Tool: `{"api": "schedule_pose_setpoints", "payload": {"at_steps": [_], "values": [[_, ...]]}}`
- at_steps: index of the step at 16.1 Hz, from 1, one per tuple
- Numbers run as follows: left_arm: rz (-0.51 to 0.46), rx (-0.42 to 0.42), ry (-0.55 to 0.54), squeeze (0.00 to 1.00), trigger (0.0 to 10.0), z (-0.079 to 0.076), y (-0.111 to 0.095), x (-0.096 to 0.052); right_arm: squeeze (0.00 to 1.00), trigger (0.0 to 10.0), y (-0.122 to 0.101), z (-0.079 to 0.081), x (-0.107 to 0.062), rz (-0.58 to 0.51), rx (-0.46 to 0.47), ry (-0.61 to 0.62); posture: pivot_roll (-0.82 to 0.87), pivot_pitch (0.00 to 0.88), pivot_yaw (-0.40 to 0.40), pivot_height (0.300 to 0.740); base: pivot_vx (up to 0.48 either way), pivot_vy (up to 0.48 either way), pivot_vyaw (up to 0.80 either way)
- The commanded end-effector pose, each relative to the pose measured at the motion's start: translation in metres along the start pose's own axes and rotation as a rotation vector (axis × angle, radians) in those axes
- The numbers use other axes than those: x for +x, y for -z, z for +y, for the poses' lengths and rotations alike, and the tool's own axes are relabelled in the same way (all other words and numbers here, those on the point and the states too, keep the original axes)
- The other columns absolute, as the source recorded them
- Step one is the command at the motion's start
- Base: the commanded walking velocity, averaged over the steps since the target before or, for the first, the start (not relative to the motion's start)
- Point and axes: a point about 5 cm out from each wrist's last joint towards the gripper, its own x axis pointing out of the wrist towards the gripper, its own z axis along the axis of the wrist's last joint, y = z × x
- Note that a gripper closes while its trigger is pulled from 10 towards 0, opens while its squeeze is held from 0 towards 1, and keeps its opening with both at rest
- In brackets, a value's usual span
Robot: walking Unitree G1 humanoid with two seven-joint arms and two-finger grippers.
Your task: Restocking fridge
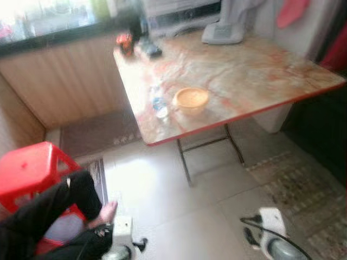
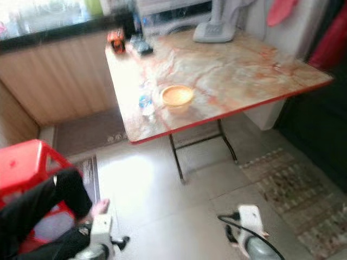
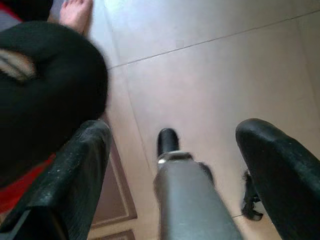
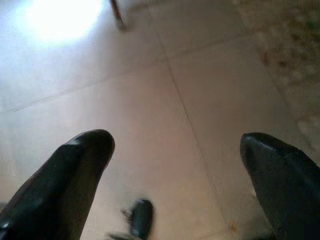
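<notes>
Left gripper (image 3: 172, 150): hanging low over pale floor tiles (image 3: 210, 85), fingers spread wide, nothing between them.
Right gripper (image 4: 175, 165): also low over the tiles, fingers wide apart, empty.
Bottle (image 1: 159, 104): small clear one with a blue label, on the folding table (image 1: 244, 76) near its front left edge; seems to stand upright, long axis vertical, cap up; too blurred to be certain.
Bowl (image 1: 191, 99): yellow-orange, just beside the bottle on its right, rim up.
Table: marbled top with red edging, metal legs (image 1: 184, 162), set out from a wood-panelled wall (image 1: 59, 81).
Back of table: dark objects (image 1: 135, 43) at the far left corner, grey base of some appliance (image 1: 223, 32) at the far edge; blurred, cannot tell what they are.
Stool (image 1: 32, 173): red plastic, on the robot's left.
Person: seated by the stool, black trousers (image 1: 59, 211), bare foot (image 1: 105, 212) on the tiles close to the left arm.
Mats: brown doormat (image 1: 97, 132) under the wall, patterned rug (image 1: 303, 189) on the right.
</notes>
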Motion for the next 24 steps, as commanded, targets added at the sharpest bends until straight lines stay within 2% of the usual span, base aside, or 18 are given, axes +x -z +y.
{"api": "schedule_pose_setpoints", "payload": {"at_steps": [1, 2, 3, 6, 8, 10, 11, 12, 13, 14, 15, 17, 19, 20, 21, 22, 23, 24], "values": [[0.006, 0.016, -0.008, 0.00, 10.0, 0.004, 0.001, 0.000, 0.00, 10.0, 0.004, 0.003, 0.000, -0.005, 0.018, -0.009, -0.01, 0.055, 0.103, 0.740, 0.262, 0.000, 0.00], [0.007, 0.025, -0.007, 0.00, 10.0, 0.005, 0.001, 0.000, 0.00, 10.0, 0.002, 0.002, 0.000, 0.006, -0.072, 0.000, -0.01, 0.057, 0.109, 0.740, 0.259, 0.000, 0.00], [0.008, 0.034, -0.003, 0.00, 10.0, 0.005, 0.001, 0.000, 0.00, 10.0, 0.003, 0.001, 0.000, 0.005, -0.052, 0.024, 0.01, 0.059, 0.118, 0.740, 0.266, 0.000, 0.00], [0.007, 0.045, -0.002, 0.00, 10.0, 0.005, 0.001, 0.000, 0.00, 10.0, 0.003, -0.002, 0.000, 0.000, -0.068, 0.074, 0.01, 0.056, 0.118, 0.740, 0.261, 0.000, 0.00], [0.006, 0.047, -0.008, 0.00, 10.0, 0.007, 0.001, 0.000, 0.00, 10.0, 0.003, 0.001, 0.000, -0.004, -0.057, 0.052, 0.01, 0.051, 0.118, 0.740, 0.264, 0.000, 0.00], [0.004, 0.049, -0.010, 0.00, 10.0, 0.007, 0.001, 0.000, 0.00, 10.0, -0.003, 0.003, 0.000, -0.026, -0.206, 0.009, 0.02, 0.043, 0.116, 0.740, 0.262, 0.000, 0.00], [0.000, 0.048, -0.012, 0.00, 10.0, 0.007, 0.001, 0.000, 0.00, 10.0, -0.001, 0.004, 0.000, -0.015, -0.194, 0.001, 0.02, 0.034, 0.114, 0.740, 0.259, 0.000, 0.00], [-0.029, 0.033, -0.037, 0.00, 10.0, 0.008, 0.000, -0.001, 0.00, 10.0, 0.004, 0.001, 0.000, 0.002, -0.068, 0.052, 0.03, 0.026, 0.113, 0.740, 0.000, 0.000, 0.00], [-0.056, 0.025, -0.055, 0.00, 10.0, 0.009, -0.001, -0.001, 0.00, 10.0, 0.008, 0.000, -0.001, 0.010, 0.003, 0.085, 0.04, 0.017, 0.113, 0.740, 0.000, 0.000, 0.00], [-0.079, 0.026, -0.075, 0.00, 10.0, 0.010, -0.002, -0.002, 0.00, 10.0, 0.010, -0.001, -0.001, 0.011, 0.034, 0.096, 0.04, 0.010, 0.112, 0.740, 0.000, 0.000, 0.00], [-0.162, 0.005, -0.138, 0.00, 10.0, 0.012, -0.007, -0.003, 0.00, 10.0, 0.012, -0.002, -0.002, 0.017, 0.072, 0.107, 0.04, 0.006, 0.108, 0.740, 0.000, 0.000, 0.00], [-0.258, -0.082, -0.196, 0.00, 10.0, 0.013, -0.011, -0.007, 0.00, 10.0, 0.013, -0.002, -0.002, 0.024, 0.069, 0.096, 0.05, 0.000, 0.102, 0.740, 0.000, 0.000, 0.00], [-0.334, -0.121, -0.307, 0.00, 10.0, 0.018, -0.013, -0.011, 0.00, 10.0, 0.013, -0.002, -0.002, 0.030, 0.031, 0.081, 0.05, 0.000, 0.101, 0.740, 0.000, 0.000, 0.00], [-0.354, -0.125, -0.338, 0.00, 10.0, 0.019, -0.013, -0.013, 0.00, 10.0, 0.013, -0.002, -0.002, 0.030, 0.032, 0.081, 0.05, 0.000, 0.096, 0.740, 0.000, 0.000, 0.00], [-0.409, -0.075, -0.365, 0.00, 10.0, 0.020, -0.017, -0.015, 0.00, 10.0, 0.014, -0.001, -0.002, 0.027, 0.036, 0.077, 0.05, 0.000, 0.095, 0.740, 0.000, 0.000, 0.00], [-0.626, 0.124, -0.474, 0.00, 10.0, 0.049, -0.059, -0.024, 0.00, 10.0, 0.013, -0.001, -0.002, 0.026, 0.035, 0.073, 0.05, 0.000, 0.092, 0.740, 0.000, 0.000, 0.00], [-0.661, -0.064, -0.442, 0.00, 10.0, 0.088, -0.107, -0.028, 0.00, 10.0, 0.013, -0.001, -0.002, 0.026, 0.029, 0.073, 0.05, 0.000, 0.092, 0.740, 0.000, 0.000, 0.00], [-0.992, 0.225, -0.577, 0.00, 10.0, 0.087, -0.149, -0.054, 0.00, 10.0, 0.013, -0.001, -0.002, 0.024, 0.035, 0.074, 0.05, 0.000, 0.091, 0.740, 0.000, 0.000, 0.00]]}}
